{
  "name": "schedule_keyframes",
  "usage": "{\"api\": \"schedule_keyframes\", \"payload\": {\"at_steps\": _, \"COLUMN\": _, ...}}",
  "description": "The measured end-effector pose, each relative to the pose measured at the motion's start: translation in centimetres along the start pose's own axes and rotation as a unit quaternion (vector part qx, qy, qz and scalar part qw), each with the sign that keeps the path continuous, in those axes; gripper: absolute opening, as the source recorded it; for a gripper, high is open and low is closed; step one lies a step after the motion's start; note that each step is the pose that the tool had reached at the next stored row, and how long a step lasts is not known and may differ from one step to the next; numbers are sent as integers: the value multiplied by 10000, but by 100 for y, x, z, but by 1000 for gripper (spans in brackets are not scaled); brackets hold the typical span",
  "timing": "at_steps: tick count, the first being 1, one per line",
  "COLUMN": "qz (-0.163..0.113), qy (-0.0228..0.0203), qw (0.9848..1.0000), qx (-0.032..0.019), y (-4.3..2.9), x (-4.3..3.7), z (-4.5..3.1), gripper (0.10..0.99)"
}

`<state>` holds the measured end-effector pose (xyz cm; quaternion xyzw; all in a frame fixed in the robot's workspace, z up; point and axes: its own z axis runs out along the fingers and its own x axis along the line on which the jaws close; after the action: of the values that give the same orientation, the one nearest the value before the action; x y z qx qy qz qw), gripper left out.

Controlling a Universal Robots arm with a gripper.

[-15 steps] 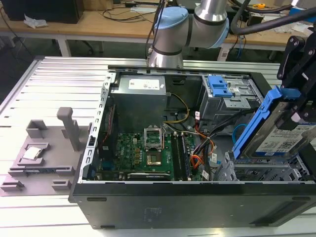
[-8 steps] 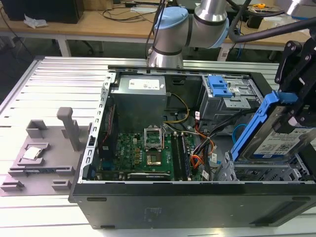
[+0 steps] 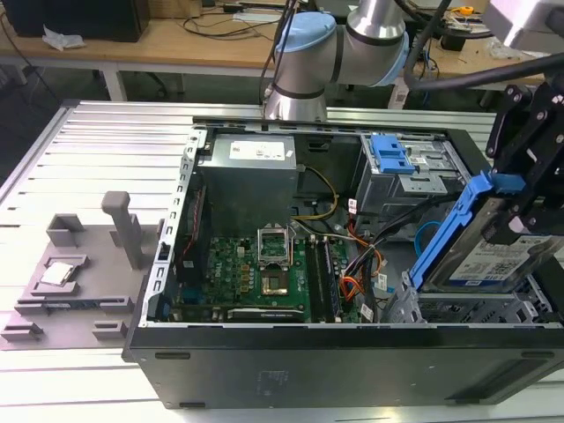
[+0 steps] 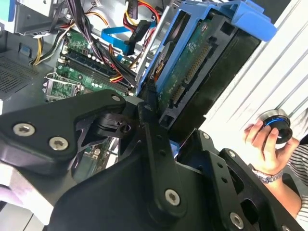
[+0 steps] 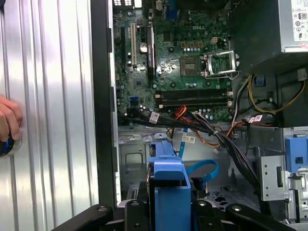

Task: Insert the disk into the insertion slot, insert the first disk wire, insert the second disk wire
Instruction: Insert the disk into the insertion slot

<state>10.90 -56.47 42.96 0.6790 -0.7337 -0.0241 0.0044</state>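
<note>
Second disk wire (image 5: 204, 162) loops just beside insertion slot (image 3: 467, 308).

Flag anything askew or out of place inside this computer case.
The disk hangs tilted, one end raised, gripped by the end effector above the insertion slot rather than seated flat. Nothing else stands out.

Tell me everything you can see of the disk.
The disk is a flat silver drive with a white label on top. In the second wrist view its underside shows a green circuit board. A bright blue plastic carrier frames it. The claw is clamped on it and holds it tilted, one end raised, over the grey slot at the exterior view's right. It is not yet inserted.
</note>
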Motion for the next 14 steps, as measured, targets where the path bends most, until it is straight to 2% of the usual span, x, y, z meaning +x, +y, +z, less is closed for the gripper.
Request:
{"api": "schedule_keyframes", "payload": {"at_steps": 6, "qz": 0, "qy": 0, "qw": 10000, "qx": 0, "y": -5, "x": 3, "z": 108, "gripper": 365}}
{"api": "schedule_keyframes", "payload": {"at_steps": 11, "qz": 0, "qy": 0, "qw": 10000, "qx": -1, "y": -11, "x": 7, "z": 272, "gripper": 365}}
{"api": "schedule_keyframes", "payload": {"at_steps": 14, "qz": 0, "qy": -1, "qw": 10000, "qx": -1, "y": -14, "x": 9, "z": 342, "gripper": 365}}
